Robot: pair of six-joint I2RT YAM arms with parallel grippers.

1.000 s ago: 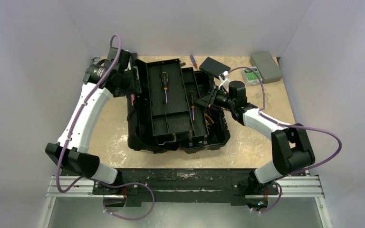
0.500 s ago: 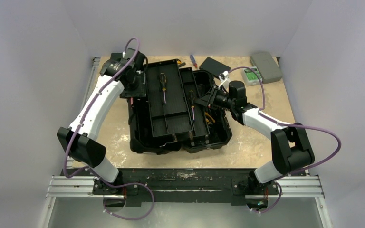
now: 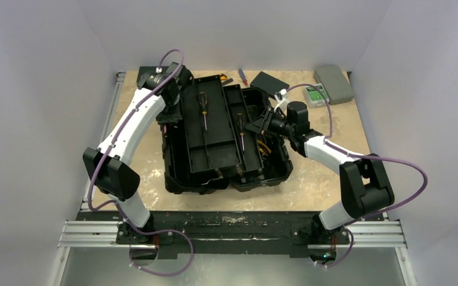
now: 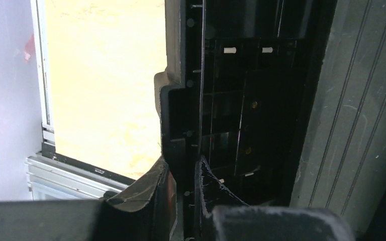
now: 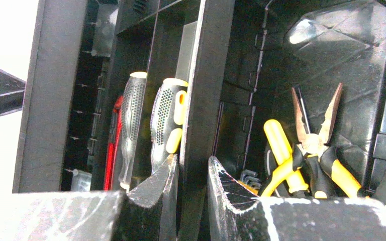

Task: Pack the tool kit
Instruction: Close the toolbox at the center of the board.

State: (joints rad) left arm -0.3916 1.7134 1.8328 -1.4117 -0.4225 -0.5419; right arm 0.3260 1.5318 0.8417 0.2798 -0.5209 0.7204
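The black toolbox (image 3: 274,170) lies open in the middle of the table. A black tray (image 3: 214,149) over it holds a screwdriver (image 3: 204,110); a second screwdriver (image 3: 241,132) lies in the narrower section beside it. My left gripper (image 3: 170,113) is at the box's far left side, shut on a thin black plastic edge (image 4: 186,100), with a finger (image 4: 151,186) on each side. My right gripper (image 3: 261,126) is shut on the black dividing wall (image 5: 203,75). Grey-and-yellow screwdriver handles (image 5: 163,118) are left of that wall. Yellow-handled pliers (image 5: 314,145) lie in the box right of it.
A flat black box (image 3: 268,80), a grey rounded case (image 3: 334,83) and a small green-and-white device (image 3: 315,94) lie at the back right. Small loose tools (image 3: 241,76) lie behind the toolbox. White walls close in the table; a metal rail (image 3: 232,235) runs along the near edge.
My left gripper has come down a little and shut on the edge at the toolbox's left side. The box has shifted slightly right. The right arm has held still.
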